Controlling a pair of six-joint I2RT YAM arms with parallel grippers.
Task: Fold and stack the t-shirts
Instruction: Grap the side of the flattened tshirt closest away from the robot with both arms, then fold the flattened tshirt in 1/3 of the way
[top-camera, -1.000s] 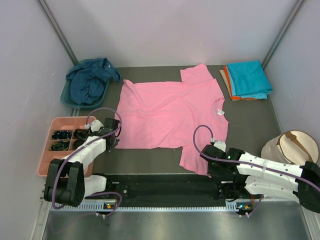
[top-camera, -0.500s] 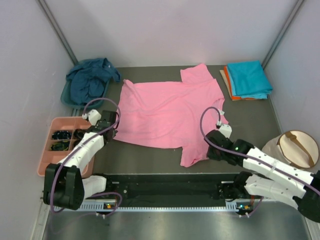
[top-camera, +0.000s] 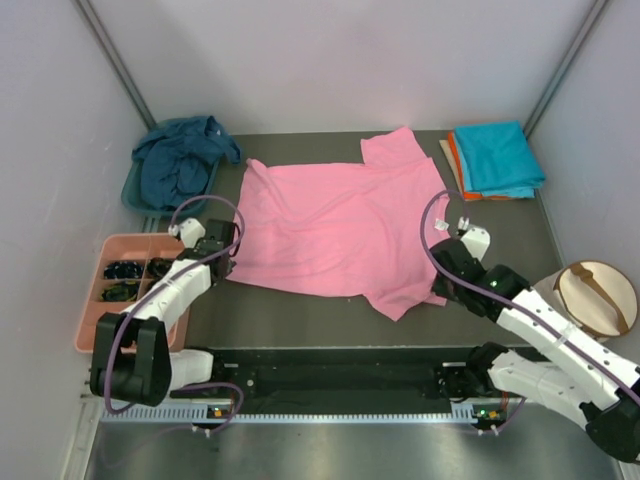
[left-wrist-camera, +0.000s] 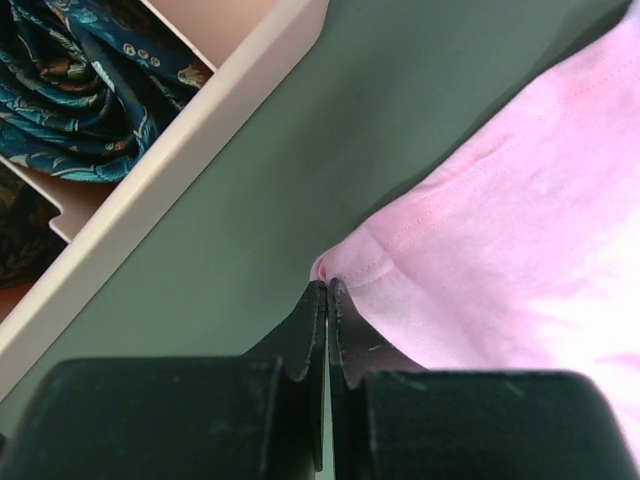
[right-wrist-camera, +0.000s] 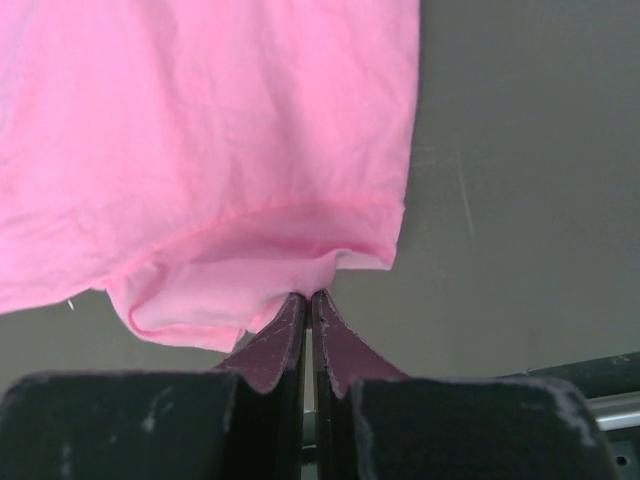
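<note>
A bright pink t-shirt (top-camera: 340, 225) lies spread across the middle of the table. My left gripper (top-camera: 229, 268) is shut on its near left corner, and in the left wrist view the jaws (left-wrist-camera: 327, 288) pinch the hemmed corner of the pink cloth (left-wrist-camera: 520, 230). My right gripper (top-camera: 437, 292) is shut on the shirt's near right edge, by the lower sleeve. The right wrist view shows the jaws (right-wrist-camera: 309, 297) pinching a fold of pink cloth (right-wrist-camera: 200, 130). A dark navy t-shirt (top-camera: 180, 160) is heaped in the basin. A folded turquoise t-shirt (top-camera: 497, 155) lies on a folded orange one (top-camera: 457, 160) at the far right.
A teal basin (top-camera: 135, 200) stands at the far left. A salmon compartment tray (top-camera: 95, 320) with dark patterned cloth sits at the left edge, its wall (left-wrist-camera: 200, 130) close to my left gripper. A round beige basket (top-camera: 590, 295) stands at the right edge. Grey walls close in the table.
My right gripper has moved away from the near edge and to the right, dragging the near sleeve with it. My left gripper has shifted slightly farther in, still gripping the corner.
</note>
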